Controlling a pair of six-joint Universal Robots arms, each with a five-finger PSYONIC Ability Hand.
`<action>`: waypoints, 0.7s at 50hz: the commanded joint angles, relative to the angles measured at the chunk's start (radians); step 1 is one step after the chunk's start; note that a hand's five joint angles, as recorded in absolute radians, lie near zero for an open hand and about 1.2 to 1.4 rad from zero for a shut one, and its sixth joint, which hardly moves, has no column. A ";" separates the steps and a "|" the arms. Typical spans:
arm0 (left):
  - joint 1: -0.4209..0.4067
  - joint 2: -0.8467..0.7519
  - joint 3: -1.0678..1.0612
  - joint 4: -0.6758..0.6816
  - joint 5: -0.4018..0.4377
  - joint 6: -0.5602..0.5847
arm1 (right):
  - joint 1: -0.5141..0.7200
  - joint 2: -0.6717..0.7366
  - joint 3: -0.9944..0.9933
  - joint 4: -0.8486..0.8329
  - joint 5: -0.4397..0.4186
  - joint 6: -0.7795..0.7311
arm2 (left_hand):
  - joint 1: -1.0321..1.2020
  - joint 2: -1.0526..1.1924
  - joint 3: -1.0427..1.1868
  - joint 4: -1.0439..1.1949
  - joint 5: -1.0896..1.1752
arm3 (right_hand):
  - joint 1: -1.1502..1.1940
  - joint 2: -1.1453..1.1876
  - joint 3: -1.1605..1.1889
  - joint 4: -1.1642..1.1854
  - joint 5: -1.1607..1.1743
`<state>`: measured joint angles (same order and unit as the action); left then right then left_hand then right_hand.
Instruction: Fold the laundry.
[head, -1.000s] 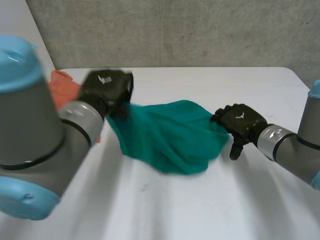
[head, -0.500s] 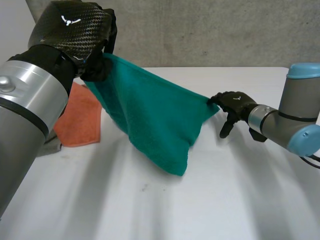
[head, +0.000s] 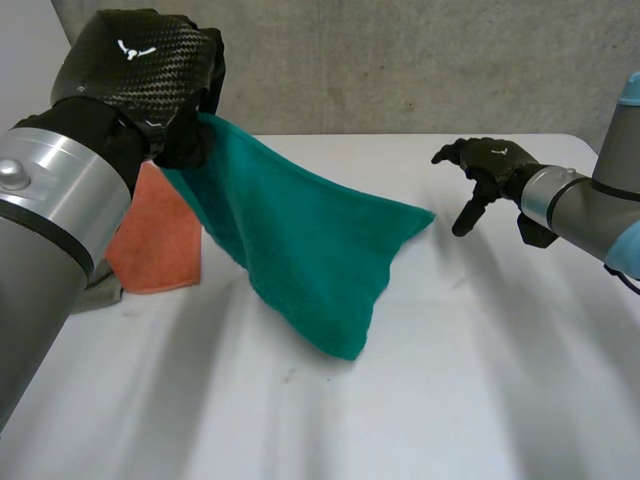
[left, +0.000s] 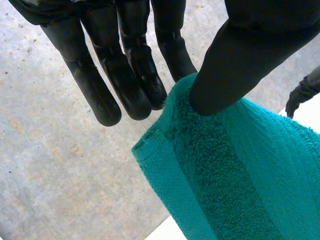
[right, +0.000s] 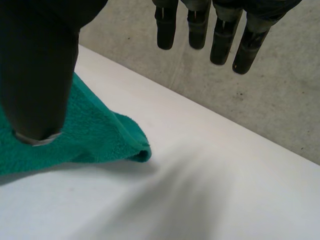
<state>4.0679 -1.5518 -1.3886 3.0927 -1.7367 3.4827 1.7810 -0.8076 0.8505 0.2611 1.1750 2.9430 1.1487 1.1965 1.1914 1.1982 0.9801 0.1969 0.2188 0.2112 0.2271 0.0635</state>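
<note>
One teal towel (head: 300, 245), left hand (head: 140, 75) pinching corner

a robot lab or test room rather than a home: a plain white table (head: 480, 380) stands before a bare grey concrete wall (head: 400, 60), and a machine left arm (head: 50, 230) and right arm (head: 590, 210) reach over it, a teal towel (head: 300, 250) between them.
</note>
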 joint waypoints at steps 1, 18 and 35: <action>-0.003 0.006 0.014 0.001 0.000 -0.001 | 0.009 0.116 -0.076 0.010 -0.015 -0.025 | 0.248 0.200 0.205 0.198 0.242 | -0.022 -0.044 -0.037 -0.053 -0.064; -0.009 0.055 0.005 0.000 -0.001 -0.002 | 0.070 0.410 -0.356 -0.006 -0.008 0.059 | 0.248 0.200 0.205 0.198 0.242 | 0.220 0.198 0.205 0.189 0.179; 0.060 0.073 0.011 0.038 -0.003 -0.002 | 0.054 0.197 -0.430 0.017 0.020 0.041 | 0.248 0.200 0.205 0.198 0.242 | 1.199 1.178 1.185 1.169 1.158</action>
<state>4.0820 -1.4788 -1.3824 3.1058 -1.7396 3.4800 1.8714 -0.4390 0.3861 0.2647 1.1897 2.9961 1.1487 1.1978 1.1930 1.2017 0.9801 0.9903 1.1672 1.1821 1.1870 0.9881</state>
